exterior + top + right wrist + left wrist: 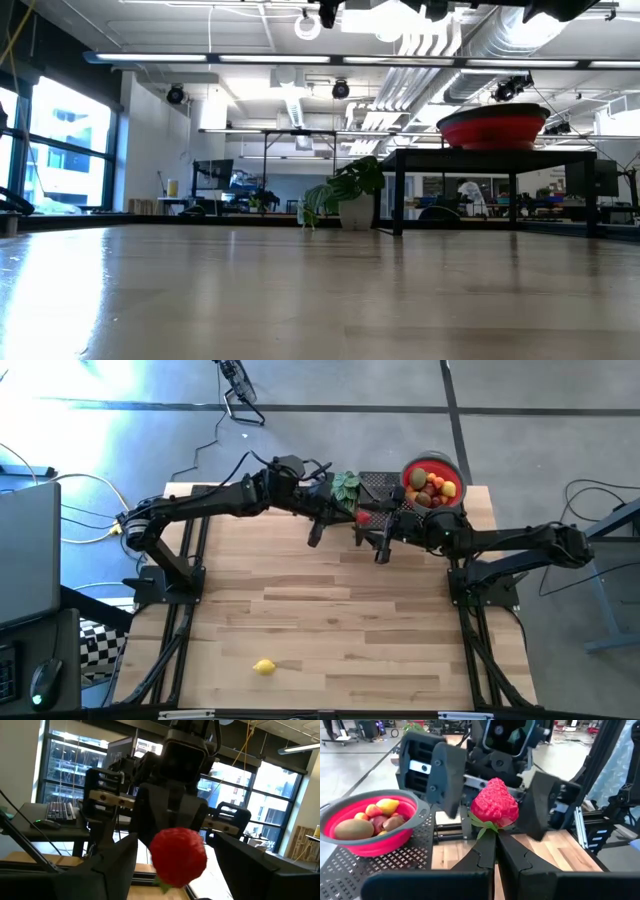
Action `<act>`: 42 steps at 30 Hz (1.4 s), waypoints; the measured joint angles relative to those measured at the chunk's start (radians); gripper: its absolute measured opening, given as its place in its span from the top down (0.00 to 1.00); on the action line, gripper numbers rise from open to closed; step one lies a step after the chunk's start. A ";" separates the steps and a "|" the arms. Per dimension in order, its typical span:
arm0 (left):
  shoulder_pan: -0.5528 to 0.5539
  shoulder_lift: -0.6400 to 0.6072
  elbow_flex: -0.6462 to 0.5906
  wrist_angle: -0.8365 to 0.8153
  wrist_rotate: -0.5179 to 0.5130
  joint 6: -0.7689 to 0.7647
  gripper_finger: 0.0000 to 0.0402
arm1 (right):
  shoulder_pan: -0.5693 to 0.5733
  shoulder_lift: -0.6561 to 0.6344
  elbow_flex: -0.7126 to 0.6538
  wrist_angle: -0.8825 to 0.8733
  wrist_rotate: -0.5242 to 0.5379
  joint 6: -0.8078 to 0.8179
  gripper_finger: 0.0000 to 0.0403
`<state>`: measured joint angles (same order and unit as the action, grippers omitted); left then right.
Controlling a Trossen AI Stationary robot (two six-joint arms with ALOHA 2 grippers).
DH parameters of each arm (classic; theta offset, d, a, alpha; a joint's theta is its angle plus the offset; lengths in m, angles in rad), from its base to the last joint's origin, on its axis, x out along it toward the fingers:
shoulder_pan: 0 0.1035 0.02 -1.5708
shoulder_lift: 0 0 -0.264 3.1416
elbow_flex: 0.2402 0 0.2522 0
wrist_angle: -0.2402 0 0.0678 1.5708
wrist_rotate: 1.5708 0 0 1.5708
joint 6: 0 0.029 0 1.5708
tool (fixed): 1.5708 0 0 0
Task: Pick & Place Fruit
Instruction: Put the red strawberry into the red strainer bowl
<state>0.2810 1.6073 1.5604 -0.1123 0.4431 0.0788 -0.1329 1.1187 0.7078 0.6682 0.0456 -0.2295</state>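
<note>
In the upper middle of the high view, the left hand point(495, 847) was closed on the green leaves of a red strawberry point(494, 804). The right hand point(172, 865) stood open with its fingers point(117, 862) on both sides of it. The red bowl point(415, 468) with other fruit point(432, 489) was just beside. One lemon point(264, 667) lay on the tabletop point(330, 610), lower left.

Readable text: none — no words, brands or numbers can be made out
Labels, signs: none legible on any surface
</note>
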 joint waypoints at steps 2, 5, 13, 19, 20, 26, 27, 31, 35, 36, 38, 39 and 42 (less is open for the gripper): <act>0.000 0.000 0.000 -0.003 -0.001 -0.003 1.00 | 0.000 0.000 0.000 0.000 -0.002 0.000 0.37; 0.000 0.000 0.000 -0.001 0.000 -0.004 1.00 | 0.000 0.000 0.000 0.000 -0.003 0.000 0.38; 0.000 0.000 0.000 -0.002 0.000 -0.004 1.00 | 0.000 0.000 0.000 0.001 -0.003 0.000 0.52; 0.000 0.000 0.000 -0.002 0.001 -0.005 1.00 | 0.000 0.000 0.000 0.001 -0.003 -0.003 0.64; 0.000 0.000 0.000 -0.002 0.001 -0.005 1.00 | 0.000 0.000 0.000 0.001 -0.003 -0.003 0.65; 0.000 0.000 0.000 -0.002 0.001 -0.005 1.00 | 0.000 0.000 0.000 0.002 -0.003 -0.003 0.64; 0.000 0.000 0.000 -0.002 0.001 -0.005 1.00 | 0.000 0.000 0.000 0.001 -0.003 -0.003 0.62; 0.000 0.000 0.000 -0.002 0.001 -0.005 1.00 | 0.000 0.000 0.000 0.001 -0.001 -0.003 0.63; 0.000 0.000 0.000 -0.002 0.001 -0.005 1.00 | 0.000 0.000 0.000 0.001 -0.001 -0.003 0.68; 0.000 0.000 0.000 -0.002 0.001 -0.005 1.00 | 0.000 0.000 0.000 0.001 -0.001 -0.004 0.68; 0.000 0.000 0.000 -0.002 0.001 -0.005 1.00 | 0.000 0.000 0.000 0.001 -0.001 -0.004 0.68; 0.000 0.000 0.000 -0.002 0.001 -0.005 0.99 | 0.000 0.000 0.000 0.001 -0.001 -0.004 0.67; 0.000 0.000 0.000 -0.002 0.001 -0.005 0.99 | 0.000 0.000 0.000 0.001 -0.001 -0.004 0.64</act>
<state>0.2813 1.6073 1.5604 -0.1145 0.4442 0.0738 -0.1329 1.1187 0.7078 0.6697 0.0450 -0.2333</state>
